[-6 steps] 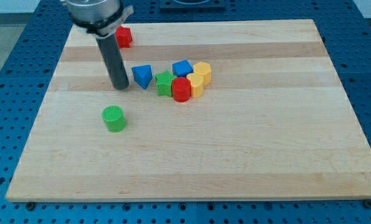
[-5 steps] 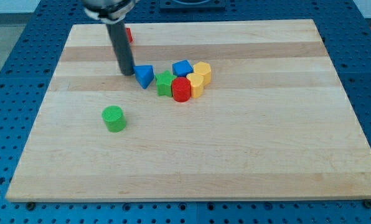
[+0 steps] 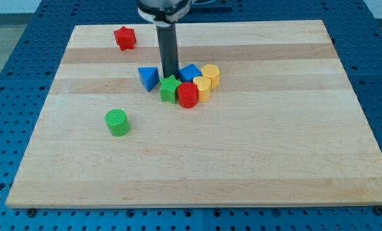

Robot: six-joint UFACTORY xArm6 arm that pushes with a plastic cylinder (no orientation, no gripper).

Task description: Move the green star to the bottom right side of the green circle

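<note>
Item: my tip (image 3: 170,77), the end effector, a bare rod with nothing to open or close and holding nothing. I am resting it right at the upper edge of the green star (image 3: 170,88); contact looks likely, though I cannot confirm it.

Item: green circle (image 3: 117,122), well apart from my tip, down and toward the view's left.

Item: crowding. Red block (image 3: 187,94) is touching the star just right of and below my tip; blue triangular block (image 3: 148,78) is sitting just left; blue block (image 3: 190,72) and two yellow blocks (image 3: 207,81) are sitting to the right (tight pack).

Risk, as I am judging it: a downward push is likely dragging the red block along, or spinning the star off my tip. A red star (image 3: 124,37) is lying far up-left, on the table (image 3: 274,160).
</note>
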